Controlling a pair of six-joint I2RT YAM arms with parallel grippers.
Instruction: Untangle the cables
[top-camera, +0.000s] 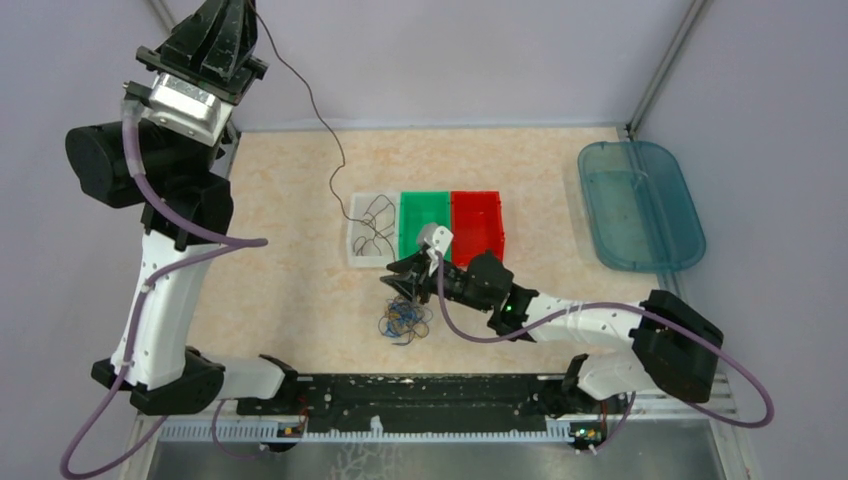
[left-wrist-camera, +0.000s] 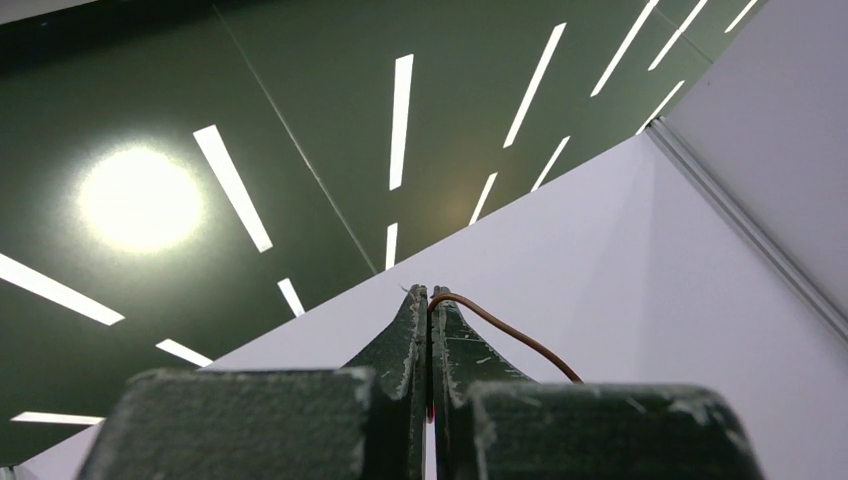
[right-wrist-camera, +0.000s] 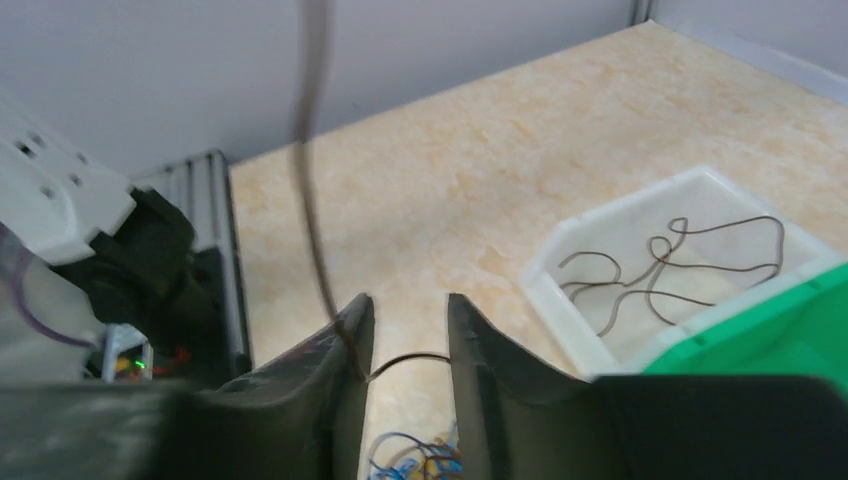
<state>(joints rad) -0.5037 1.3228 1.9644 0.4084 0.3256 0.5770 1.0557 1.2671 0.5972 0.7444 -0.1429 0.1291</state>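
Observation:
The cables show as a small tangle of blue, yellow and dark wires (top-camera: 404, 320) on the table, seen at the bottom edge of the right wrist view as the bundle (right-wrist-camera: 420, 462). My left gripper (left-wrist-camera: 430, 292) is raised high at the far left, shut on one dark brown cable (left-wrist-camera: 510, 335). That cable (top-camera: 318, 115) hangs down to the white bin (top-camera: 352, 245). My right gripper (right-wrist-camera: 410, 300) hovers well above the tangle with its jaws apart. A brown strand (right-wrist-camera: 410, 360) crosses the gap and touches the left finger. More brown cable (right-wrist-camera: 660, 270) lies in the white bin.
A green bin (top-camera: 420, 215) and a red bin (top-camera: 475, 225) stand in a row to the right of the white bin. A teal tray (top-camera: 690, 230) sits at the far right. Grey walls close the back and sides.

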